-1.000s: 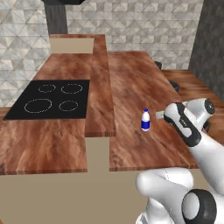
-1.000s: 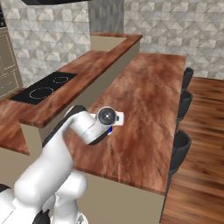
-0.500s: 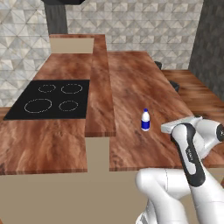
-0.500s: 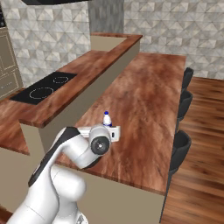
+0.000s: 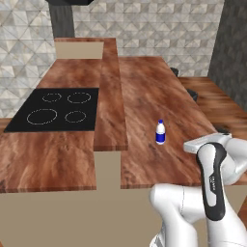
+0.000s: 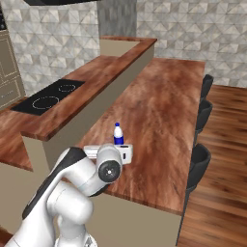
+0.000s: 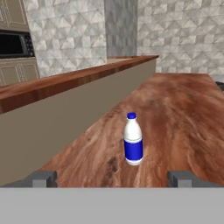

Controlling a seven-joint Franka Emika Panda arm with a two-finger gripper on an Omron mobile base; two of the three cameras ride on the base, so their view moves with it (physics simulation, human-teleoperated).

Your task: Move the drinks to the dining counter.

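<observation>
Reddish wood dining counter (image 5: 144,87) carries the blue-and-white bottle (image 7: 133,139) upright near its front end, apart from the gripper (image 7: 111,178), whose jaws stand wide and apparently empty just behind it.

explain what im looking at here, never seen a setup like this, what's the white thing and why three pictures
The white thing is a robot arm on a base that can drive, in a computer-drawn kitchen. Two pictures come from cameras on the base, behind the arm to its left and right, so they show one scene from two sides. The third comes from a camera on the hand, looking along the pincer; the two small grey tips at its bottom are the fingertips. They stand wide apart, so the pincer is open and holds nothing. On the dining counter, a long wood-grain top, stands a small blue-and-white bottle, upright, just ahead of the pincer and not touched. Beyond a narrow raised ledge lies a black cooktop.
</observation>
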